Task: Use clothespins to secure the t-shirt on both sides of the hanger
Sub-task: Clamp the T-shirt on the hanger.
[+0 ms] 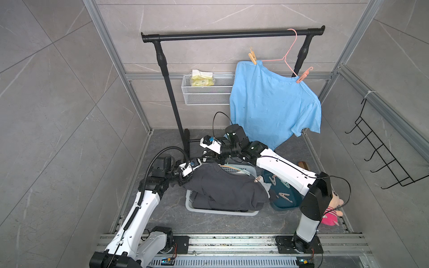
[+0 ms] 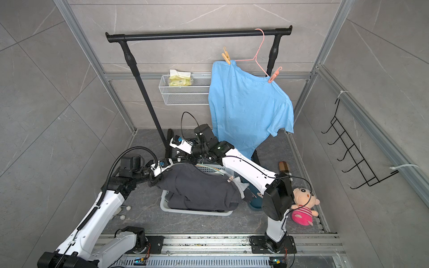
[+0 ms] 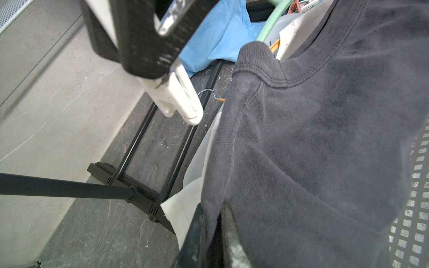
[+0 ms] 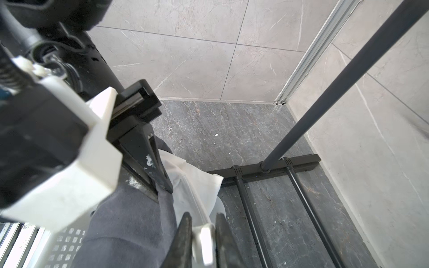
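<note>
A dark grey t-shirt [image 1: 227,185] [image 2: 199,188] lies draped over the laundry basket [image 1: 220,211]. My left gripper [image 3: 213,208] [image 1: 183,179] is shut on its left shoulder edge. A thin hanger hook [image 3: 207,91] with an orange tip pokes out beside that shoulder. Just behind it, my right gripper [image 4: 203,218] [image 1: 205,157] is shut on a white clothespin [image 4: 204,239] [image 3: 178,97], which hangs clear of the shirt. A pale clothespin [image 1: 257,179] sits at the shirt's right shoulder. More clothespins [image 1: 285,197] lie in a teal dish [image 1: 282,205].
A blue t-shirt [image 1: 274,102] hangs on a pink hanger [image 1: 286,54] from the black rack [image 1: 232,34], pinned by a tan clip [image 1: 252,56] and a pink clip [image 1: 304,75]. A white mesh wall basket [image 1: 206,97], a plush doll [image 1: 334,208] and wall hooks [image 1: 383,150] surround the floor.
</note>
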Tool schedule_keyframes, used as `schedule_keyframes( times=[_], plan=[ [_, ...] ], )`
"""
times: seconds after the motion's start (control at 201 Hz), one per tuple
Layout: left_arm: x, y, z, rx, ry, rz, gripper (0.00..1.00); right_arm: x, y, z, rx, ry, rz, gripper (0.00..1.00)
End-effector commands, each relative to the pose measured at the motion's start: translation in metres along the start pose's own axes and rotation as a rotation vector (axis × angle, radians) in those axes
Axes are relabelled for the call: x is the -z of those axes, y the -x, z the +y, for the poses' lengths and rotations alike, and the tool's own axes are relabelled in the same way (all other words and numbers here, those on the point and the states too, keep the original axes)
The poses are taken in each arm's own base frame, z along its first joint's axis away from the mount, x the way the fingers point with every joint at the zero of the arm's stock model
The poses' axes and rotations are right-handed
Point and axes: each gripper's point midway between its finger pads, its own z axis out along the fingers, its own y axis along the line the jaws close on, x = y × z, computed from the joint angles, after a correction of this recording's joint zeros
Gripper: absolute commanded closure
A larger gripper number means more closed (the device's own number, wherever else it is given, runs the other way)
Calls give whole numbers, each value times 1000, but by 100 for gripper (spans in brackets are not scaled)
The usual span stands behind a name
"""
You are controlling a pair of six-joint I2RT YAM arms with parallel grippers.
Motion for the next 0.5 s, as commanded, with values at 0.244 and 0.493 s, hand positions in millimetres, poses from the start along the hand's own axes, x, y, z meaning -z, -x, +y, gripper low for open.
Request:
schedule_keyframes(
  times=[0.244,0.493],
  plan=[
    [6,24,2,5,4,-101,100,6,-2,16,-17,63,-3,100],
    [6,24,3,10,8,-102,100,0,-13,21,-36,92,17,100]
  ],
)
